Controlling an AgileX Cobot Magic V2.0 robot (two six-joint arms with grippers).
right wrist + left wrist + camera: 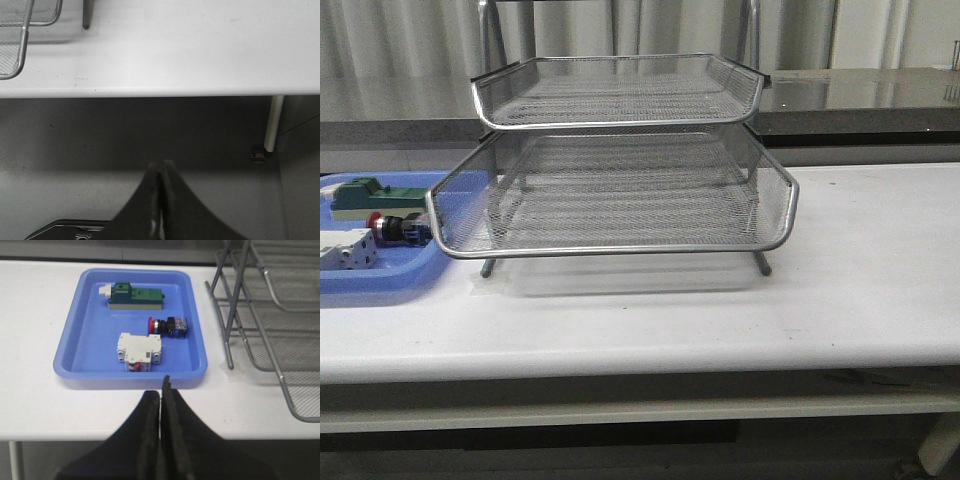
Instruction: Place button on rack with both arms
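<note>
The button (167, 326), with red cap, black body and blue rear block, lies on its side in the blue tray (90, 320); the front view shows the button (398, 229) at the far left, beside the rack. The silver wire-mesh rack (620, 190) stands mid-table, its tiers holding nothing that I can see. My left gripper (161, 387) is shut and empty, hanging over the table's near edge short of the tray. Above and off the table's front edge, my right gripper (161, 164) is shut and empty. Neither arm shows in the front view.
In the tray with the button lie a green block (136, 296) and a white boxy part (140, 351). The rack's legs (227, 347) stand just beside the tray. A table leg (273, 122) drops to the floor in the right wrist view. A grey counter runs behind the table.
</note>
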